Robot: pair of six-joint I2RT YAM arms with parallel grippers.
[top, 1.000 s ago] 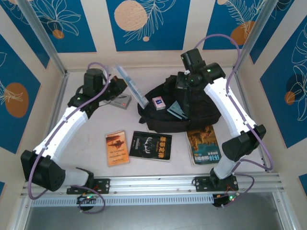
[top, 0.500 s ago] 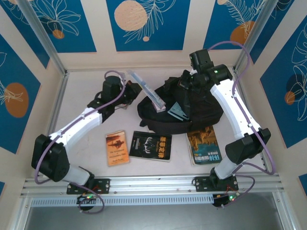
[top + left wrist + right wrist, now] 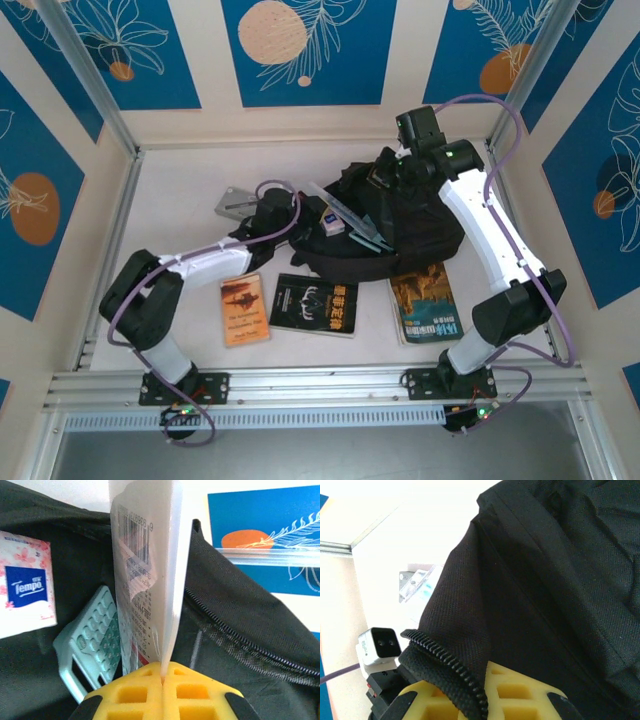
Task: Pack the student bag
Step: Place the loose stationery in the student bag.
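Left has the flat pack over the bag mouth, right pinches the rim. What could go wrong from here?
1. The left gripper pinches the flat pack by one thin edge only; it may pivot or slip going in.
2. The calculator and tissue pack lie right beside it in the student bag; the pack may snag on them.
3. The right gripper holds just the zipper rim; a slip would likely close the opening.

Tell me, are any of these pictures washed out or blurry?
Left wrist view: the flat white packet glares to plain white along its edge, though its barcode and the tissue pack show clearly. Right wrist view: the table behind the student bag is blown out, the fabric weave sharp. Top view: evenly lit, soft shadows.
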